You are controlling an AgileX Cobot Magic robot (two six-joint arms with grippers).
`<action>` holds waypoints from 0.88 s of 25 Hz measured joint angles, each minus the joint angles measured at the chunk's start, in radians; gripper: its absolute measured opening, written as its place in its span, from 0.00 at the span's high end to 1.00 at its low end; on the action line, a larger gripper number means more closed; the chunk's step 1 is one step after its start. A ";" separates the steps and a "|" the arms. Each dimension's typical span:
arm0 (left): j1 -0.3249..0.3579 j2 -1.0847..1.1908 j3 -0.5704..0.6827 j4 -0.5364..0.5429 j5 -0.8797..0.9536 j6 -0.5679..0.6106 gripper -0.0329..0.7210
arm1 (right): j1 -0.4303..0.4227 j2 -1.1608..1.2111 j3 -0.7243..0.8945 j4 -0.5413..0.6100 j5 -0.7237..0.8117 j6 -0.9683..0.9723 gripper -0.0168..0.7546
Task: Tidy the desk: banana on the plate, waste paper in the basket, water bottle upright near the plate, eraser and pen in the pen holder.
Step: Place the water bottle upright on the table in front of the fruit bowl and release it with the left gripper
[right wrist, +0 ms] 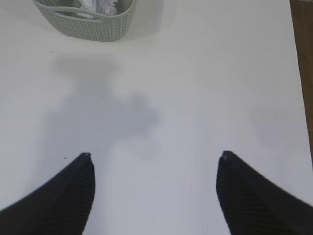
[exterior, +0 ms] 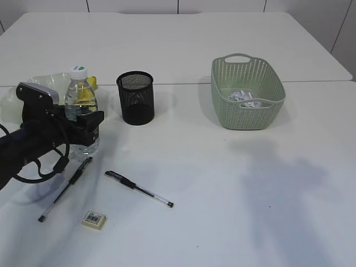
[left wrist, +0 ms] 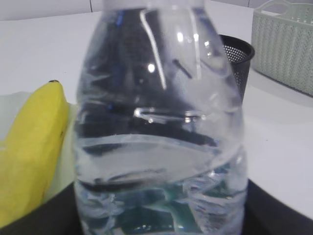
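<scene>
I find the bottle [exterior: 82, 105] standing upright just beside the plate [exterior: 12, 100], on its right, with the left gripper [exterior: 89, 125] around its lower body. The left wrist view is filled by the bottle [left wrist: 159, 127], with dark finger bases at the bottom corners; from these pictures I cannot tell whether the pads press the plastic or stand just clear of it. The banana [left wrist: 29, 152] lies on the plate behind the bottle. Crumpled paper [exterior: 243, 98] sits in the basket [exterior: 247, 117].

The right gripper [right wrist: 154, 166] is spread wide and empty above bare table, the basket's near corner at the top of its view.

My judgement: the step in hand is releasing the bottle. To do it well I would widen the fingers fully before moving the arm at all, then draw straight back along the approach line, away from the bottle and low. Any sideways sweep risks tipping it onto the plate or toward the holder [exterior: 135, 97]. I would confirm in the exterior view that the bottle stands free before lifting.

Outstanding: two pens [exterior: 139, 189] [exterior: 65, 189] and the eraser [exterior: 94, 219] lie on the table in front of the bottle, well apart from the holder, which appears empty.
</scene>
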 joint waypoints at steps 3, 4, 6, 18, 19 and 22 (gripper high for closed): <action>0.000 0.000 0.000 -0.006 0.000 0.002 0.38 | 0.000 0.000 0.000 0.000 0.000 0.000 0.24; 0.000 0.000 0.000 -0.007 0.000 0.002 0.38 | 0.000 0.000 0.000 0.000 -0.002 0.000 0.24; 0.000 0.000 0.000 -0.007 0.000 0.002 0.38 | 0.000 0.000 0.000 0.000 -0.002 0.000 0.24; 0.000 0.000 0.000 -0.003 0.004 0.006 0.33 | 0.000 0.000 0.000 0.000 -0.002 0.000 0.24; 0.000 0.000 0.000 -0.003 0.004 0.006 0.32 | 0.000 0.000 0.000 0.000 -0.002 -0.002 0.24; 0.000 0.000 0.000 0.005 0.004 0.006 0.31 | 0.000 0.000 0.000 0.000 -0.002 -0.002 0.24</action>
